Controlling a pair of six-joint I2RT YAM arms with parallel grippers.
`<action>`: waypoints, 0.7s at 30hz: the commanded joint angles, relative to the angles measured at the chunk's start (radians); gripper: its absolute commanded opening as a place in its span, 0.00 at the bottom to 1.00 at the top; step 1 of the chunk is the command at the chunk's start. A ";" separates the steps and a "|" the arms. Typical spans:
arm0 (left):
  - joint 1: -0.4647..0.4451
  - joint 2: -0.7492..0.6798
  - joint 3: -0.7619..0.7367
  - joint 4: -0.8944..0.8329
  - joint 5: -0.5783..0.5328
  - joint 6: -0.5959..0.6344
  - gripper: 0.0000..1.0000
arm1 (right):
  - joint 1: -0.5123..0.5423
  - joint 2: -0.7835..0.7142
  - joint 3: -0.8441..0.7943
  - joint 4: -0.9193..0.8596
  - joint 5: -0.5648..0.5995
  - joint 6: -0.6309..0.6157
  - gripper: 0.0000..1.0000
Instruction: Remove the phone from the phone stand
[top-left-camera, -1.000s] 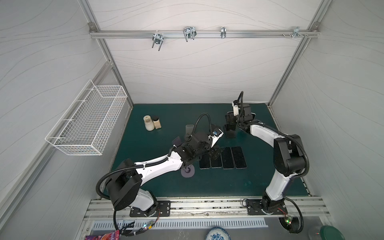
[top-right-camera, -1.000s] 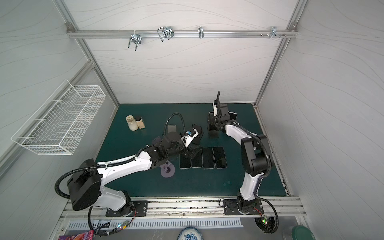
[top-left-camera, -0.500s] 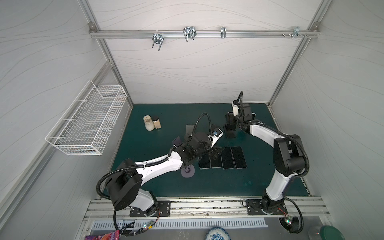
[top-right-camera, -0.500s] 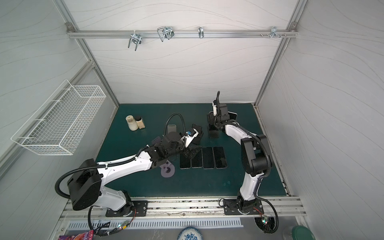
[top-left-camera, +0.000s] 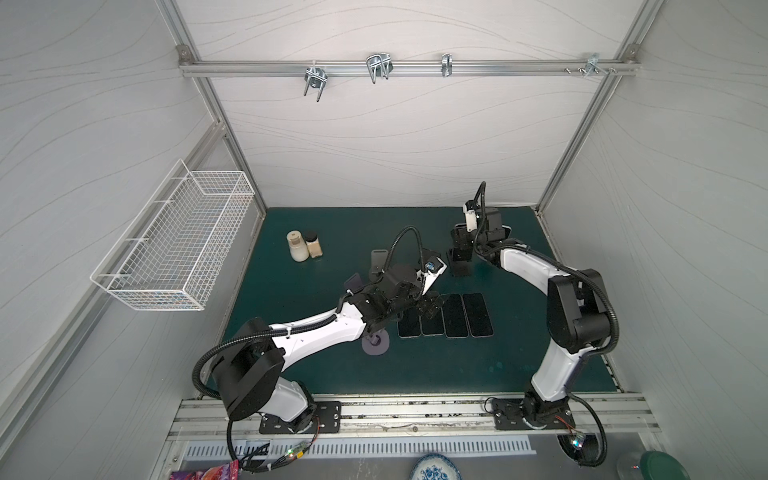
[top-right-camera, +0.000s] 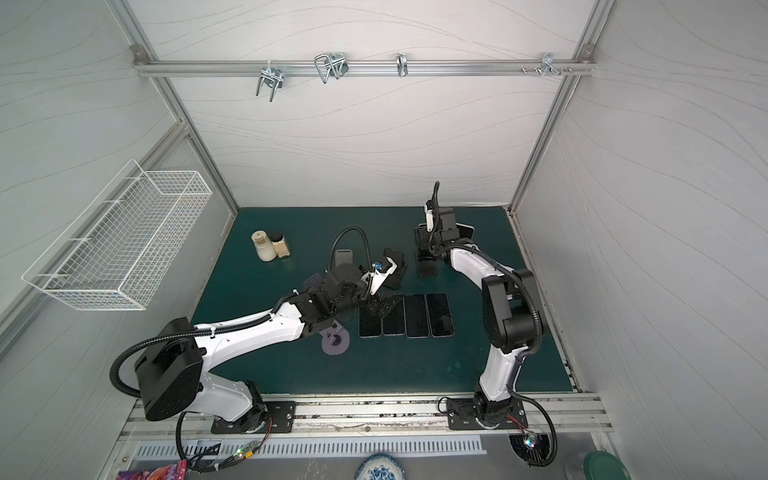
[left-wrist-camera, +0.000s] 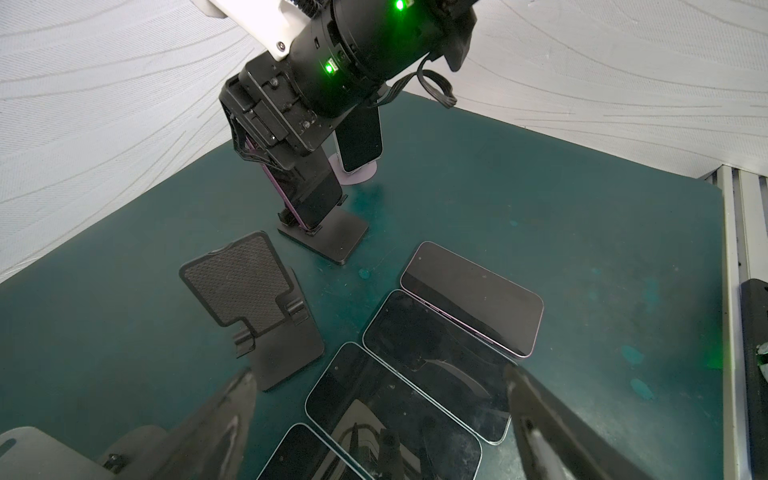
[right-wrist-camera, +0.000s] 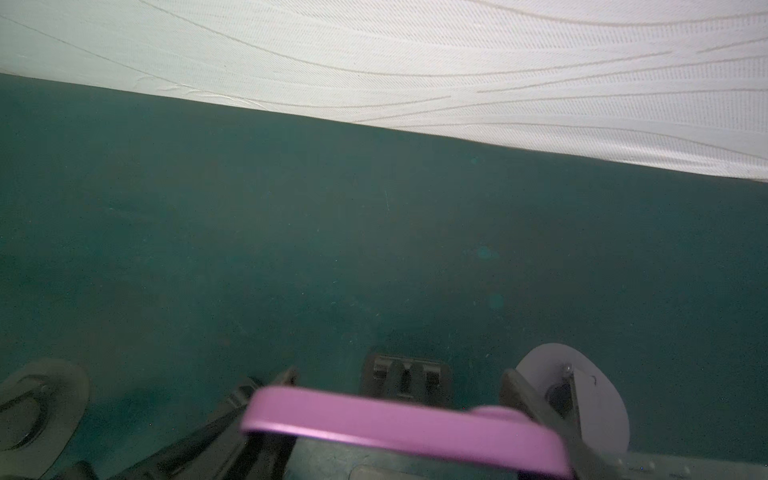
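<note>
Left wrist view: the left gripper (left-wrist-camera: 379, 372) hangs spread wide over four dark phones (left-wrist-camera: 440, 353) lying flat in a row on the green desk (left-wrist-camera: 582, 249). Just beyond them stands an empty black stand (left-wrist-camera: 249, 299). Farther off, the purple-edged phone (left-wrist-camera: 318, 199) leans in its black phone stand (left-wrist-camera: 336, 239), with the right gripper (right-wrist-camera: 400, 374) pinching its side edges from above. Behind, another phone (left-wrist-camera: 359, 141) sits on a lilac base (left-wrist-camera: 361, 176).

Pink phone (right-wrist-camera: 399, 424) between dark fingers (right-wrist-camera: 525, 397); green mat (right-wrist-camera: 332, 228) beyond.
</note>
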 joint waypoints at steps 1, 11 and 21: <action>0.003 0.002 0.047 0.017 -0.002 0.012 0.94 | 0.003 -0.043 0.035 -0.030 -0.009 -0.026 0.74; 0.003 -0.004 0.047 0.017 -0.007 0.016 0.95 | 0.002 -0.044 0.055 -0.044 -0.035 -0.025 0.71; 0.002 0.002 0.047 0.018 -0.005 0.012 0.94 | 0.003 -0.071 0.055 -0.054 -0.038 -0.031 0.70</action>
